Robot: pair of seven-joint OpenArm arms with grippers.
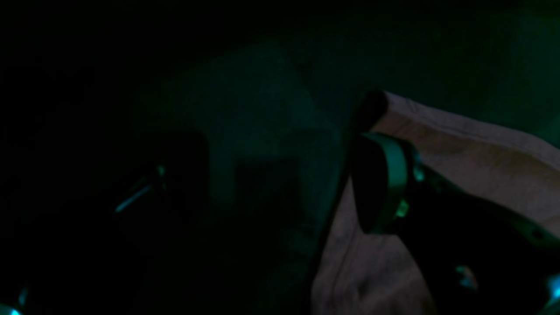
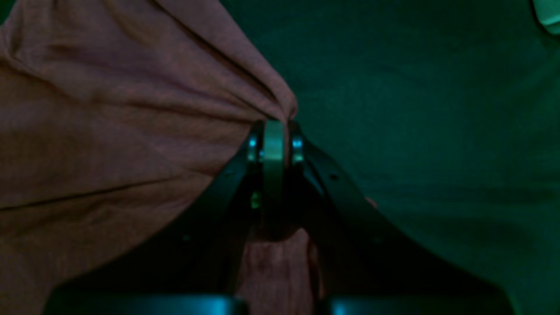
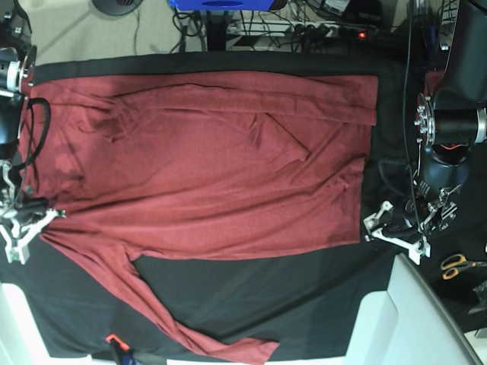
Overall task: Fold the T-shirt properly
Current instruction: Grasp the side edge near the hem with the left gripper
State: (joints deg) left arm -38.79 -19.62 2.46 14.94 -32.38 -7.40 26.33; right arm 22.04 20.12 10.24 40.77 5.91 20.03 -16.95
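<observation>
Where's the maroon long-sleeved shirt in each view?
Left wrist: maroon long-sleeved knit shirt, pale in the dim light, at lower right, beside the open left end effector.
Right wrist: fills the left half, a fold pinched by the right end effector.
Base: spread across the centre.
Shared landmark: black table cloth.

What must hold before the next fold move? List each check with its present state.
1. Right gripper shut on the T-shirt: ok, fabric bunches at its fingers.
2. Left gripper open: ok.
3. Left gripper at the hem edge: ok, fabric lies beside one finger, not pinched.
4. Upper sleeve folded onto the body: ok.
5. Lower sleeve folded in: not ok, it trails on the black cloth.
</observation>
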